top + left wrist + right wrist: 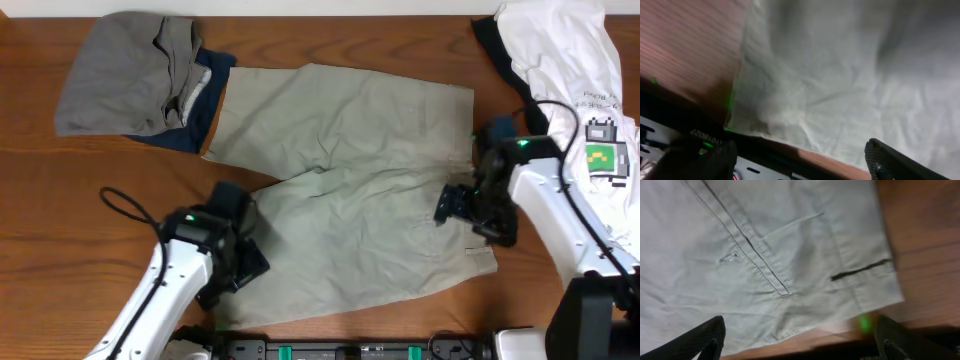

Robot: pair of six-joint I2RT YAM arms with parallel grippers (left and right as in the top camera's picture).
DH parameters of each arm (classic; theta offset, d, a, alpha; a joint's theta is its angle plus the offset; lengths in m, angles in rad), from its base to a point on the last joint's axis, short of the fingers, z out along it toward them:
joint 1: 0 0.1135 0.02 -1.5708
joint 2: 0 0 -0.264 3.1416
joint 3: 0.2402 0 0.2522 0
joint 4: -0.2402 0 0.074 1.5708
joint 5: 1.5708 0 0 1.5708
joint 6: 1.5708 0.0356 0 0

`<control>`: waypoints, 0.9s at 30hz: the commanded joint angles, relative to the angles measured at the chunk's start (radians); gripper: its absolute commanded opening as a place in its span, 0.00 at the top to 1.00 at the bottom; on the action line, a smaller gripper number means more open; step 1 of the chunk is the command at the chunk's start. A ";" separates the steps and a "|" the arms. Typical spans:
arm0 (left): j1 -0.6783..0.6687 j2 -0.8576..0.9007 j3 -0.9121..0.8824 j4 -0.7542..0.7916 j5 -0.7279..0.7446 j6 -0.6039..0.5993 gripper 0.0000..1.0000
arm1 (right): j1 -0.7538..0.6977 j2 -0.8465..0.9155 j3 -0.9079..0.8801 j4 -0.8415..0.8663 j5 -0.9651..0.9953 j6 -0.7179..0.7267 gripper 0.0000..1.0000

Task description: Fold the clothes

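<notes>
The shorts (350,190) lie flat on the desk (100,170). Both hands are spread and empty: left hand (243,258) over their hem corner, right hand (455,205) over their waistband. A shallow pinch could catch one layer, skewing the fold.

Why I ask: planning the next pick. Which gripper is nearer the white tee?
Right. The right gripper is over the waistband of the khaki shorts, near the white tee; the left gripper is over their near leg hem.
</notes>
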State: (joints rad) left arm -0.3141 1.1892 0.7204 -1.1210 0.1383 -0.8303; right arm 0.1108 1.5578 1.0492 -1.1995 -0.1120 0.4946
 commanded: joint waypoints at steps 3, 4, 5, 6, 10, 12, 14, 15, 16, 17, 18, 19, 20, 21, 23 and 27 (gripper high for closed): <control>-0.112 -0.003 -0.049 0.023 0.011 -0.066 0.18 | 0.065 -0.014 -0.093 0.068 0.003 0.051 0.08; -0.135 -0.003 -0.068 0.038 0.011 -0.071 0.18 | 0.069 -0.014 -0.109 0.084 0.003 0.051 0.08; -0.153 -0.004 -0.085 0.052 0.011 -0.083 0.19 | 0.072 -0.014 -0.124 0.099 0.003 0.051 0.08; -0.169 -0.003 -0.108 0.069 0.011 -0.100 0.19 | 0.074 -0.014 -0.134 0.109 0.003 0.050 0.09; -0.200 -0.004 -0.191 0.138 0.008 -0.141 0.20 | 0.087 -0.014 -0.161 0.144 0.003 0.047 0.09; -0.200 -0.004 -0.219 0.168 0.003 -0.140 0.20 | 0.096 -0.014 -0.164 0.154 0.003 0.043 0.09; -0.200 -0.003 -0.243 0.200 -0.009 -0.135 0.20 | 0.105 -0.014 -0.164 0.164 0.003 0.039 0.09; -0.200 -0.003 -0.256 0.219 -0.019 -0.130 0.20 | 0.107 -0.014 -0.164 0.169 0.003 0.039 0.09; -0.200 -0.003 -0.272 0.245 -0.017 -0.109 0.19 | 0.110 -0.014 -0.165 0.175 0.003 0.039 0.09; -0.200 -0.003 -0.281 0.270 -0.003 -0.110 0.19 | 0.111 -0.014 -0.166 0.180 0.003 0.039 0.09; -0.200 -0.003 -0.288 0.293 0.004 -0.106 0.19 | 0.113 -0.014 -0.167 0.185 0.003 0.039 0.09; -0.200 -0.002 -0.292 0.306 0.005 -0.106 0.15 | 0.113 -0.014 -0.168 0.187 0.003 0.039 0.09; -0.200 0.000 -0.292 0.317 0.010 -0.106 0.11 | 0.113 -0.014 -0.169 0.188 0.004 0.039 0.09; -0.200 0.000 -0.292 0.330 0.013 -0.107 0.09 | 0.113 -0.014 -0.169 0.188 0.003 0.039 0.09; -0.200 0.002 -0.293 0.348 0.010 -0.106 0.10 | 0.113 -0.014 -0.169 0.188 0.004 0.039 0.09; -0.200 0.016 -0.311 0.377 -0.003 -0.107 0.43 | 0.113 -0.014 -0.169 0.187 0.003 0.039 0.09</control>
State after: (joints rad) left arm -0.5091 1.1847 0.4450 -0.7723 0.1539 -0.9424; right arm 0.2131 1.5574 0.8886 -1.0126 -0.1116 0.5236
